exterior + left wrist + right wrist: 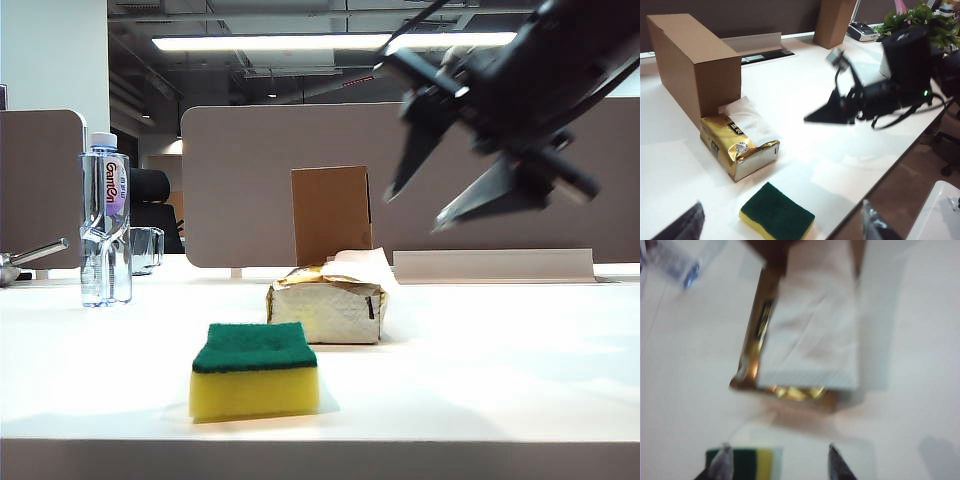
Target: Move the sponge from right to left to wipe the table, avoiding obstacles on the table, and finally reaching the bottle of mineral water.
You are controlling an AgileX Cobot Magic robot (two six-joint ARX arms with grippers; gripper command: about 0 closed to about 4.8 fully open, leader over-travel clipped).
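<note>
Sponge (255,369) lies free on the table (500,370). Right gripper (420,208) hangs above, blurred, jaws apparently apart and empty. Left gripper (780,220) hovers nearby, spread wide.

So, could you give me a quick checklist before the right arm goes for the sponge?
1. Sponge free on the table, green side up: ok.
2. Right gripper open and empty, up in the air right of the cardboard box: ok.
3. Right gripper lined up over the sponge: not ok; it is high and off to the right.
4. Tissue pack apart from the sponge: ok, just behind it.
5. Water bottle upright at far left: ok.
6. Left gripper open and clear of the sponge: ok.
</note>
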